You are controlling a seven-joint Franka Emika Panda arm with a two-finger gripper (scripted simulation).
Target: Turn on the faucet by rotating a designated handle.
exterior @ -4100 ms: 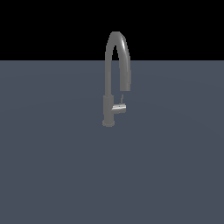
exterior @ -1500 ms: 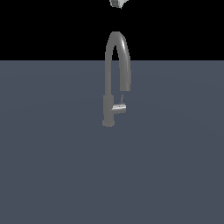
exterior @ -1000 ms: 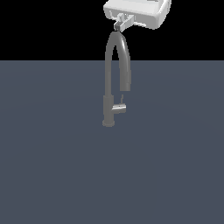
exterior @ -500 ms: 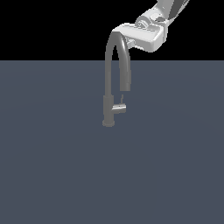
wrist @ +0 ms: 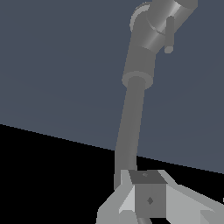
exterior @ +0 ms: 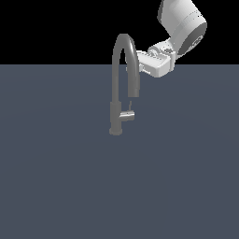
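The gripper (exterior: 140,65) is hanging high at the exterior view's right of the faucet's arch, just beside the downward limb of the spout and well above the handle. Its white body is sitting level with the upper part of the spout, with the bulky white arm (exterior: 183,23) rising behind it toward the exterior view's upper right corner. In the exterior view the fingertips are partly hiding behind the spout, so whether they are touching it cannot be told. In the wrist view one pale finger (wrist: 127,199) and a dark pad are showing close against the grey tube, but the other finger is not showing clearly, so I cannot tell whether the claw is spread or pressed together.

The faucet (exterior: 117,88) is standing upright on the flat grey-blue surface (exterior: 56,177), a little toward the far side of it and near the middle of the exterior view. Its post is rising from a small round base and curving over into a high arch that is ending in a short downward nozzle.

The handle (exterior: 127,115) is jutting sideways from the lower post toward the exterior view's right, just below the nozzle, shiny and short. The wrist view is showing its thin lever rod (wrist: 169,34) sticking out from the stub.
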